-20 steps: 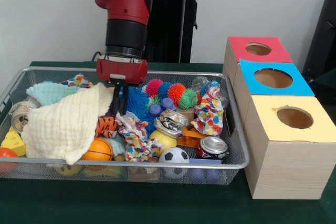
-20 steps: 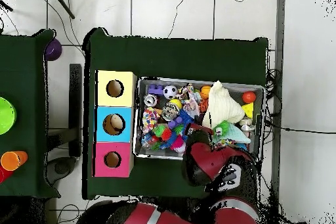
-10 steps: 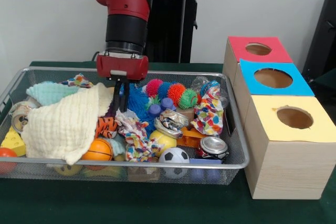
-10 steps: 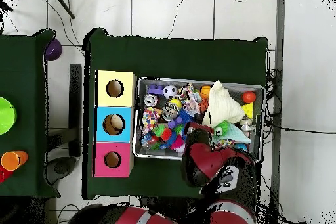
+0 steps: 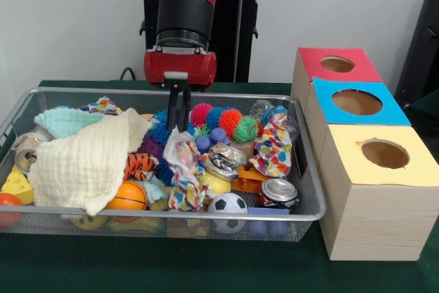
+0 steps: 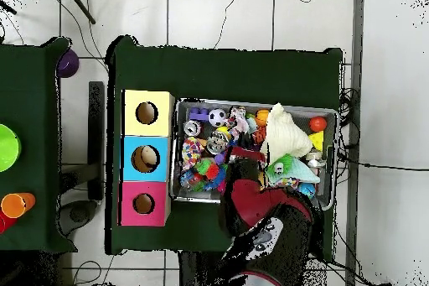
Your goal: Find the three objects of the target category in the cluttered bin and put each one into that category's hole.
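The wire mesh bin (image 5: 206, 215) holds a heap of toys, balls and cloths; it also shows in the overhead view (image 6: 251, 103). My gripper (image 5: 180, 127) hangs over the bin's middle, shut on the top of a patterned cloth (image 5: 180, 173). The cloth is drawn up into a hanging strip, its lower end still among the toys. A second patterned cloth (image 5: 273, 145) lies at the bin's right end. A third (image 5: 103, 106) peeks out at the back left. The yellow-panelled hole (image 5: 385, 154) is on the nearest wooden box; it also shows in the overhead view (image 6: 147, 113). In the overhead view the gripper shows at the arm's end.
A cream waffle cloth (image 5: 86, 159) and a mint cloth (image 5: 63, 121) cover the bin's left half. A soccer ball (image 5: 227, 204), an orange ball (image 5: 127, 197) and cans lie near the front. The blue-panelled hole (image 5: 357, 102) and the red-panelled hole (image 5: 337, 64) lie behind the yellow one.
The gripper has risen and moved to the right in the front view. The patterned cloth that lay crumpled in the middle is now pulled up by it.
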Controlling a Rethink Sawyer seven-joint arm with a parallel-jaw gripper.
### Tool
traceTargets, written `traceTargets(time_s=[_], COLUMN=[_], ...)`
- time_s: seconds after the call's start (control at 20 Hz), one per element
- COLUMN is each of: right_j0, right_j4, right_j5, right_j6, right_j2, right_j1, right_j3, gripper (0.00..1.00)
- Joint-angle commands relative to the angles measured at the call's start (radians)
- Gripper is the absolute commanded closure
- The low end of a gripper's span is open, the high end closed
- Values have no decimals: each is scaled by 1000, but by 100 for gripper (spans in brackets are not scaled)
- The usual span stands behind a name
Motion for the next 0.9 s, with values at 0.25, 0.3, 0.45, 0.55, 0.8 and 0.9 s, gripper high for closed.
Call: traceTargets(time_s=[0.25,0.3,0.45,0.55,0.8,0.9], right_j0=[59,66,84,101,180,218], right_j4=[108,117,165,214,412,490], right_j5=[-89,-93,-139,-184,-391,-463], right_j6=[-100,-98,-113,-134,-238,-258], right_j2=[-71,-79,-107,-135,-235,-273], right_j1=[4,8,31,50,106,131], right_j3=[-26,-23,-9,3,75,108], gripper=[100,100,100,100,100,100])
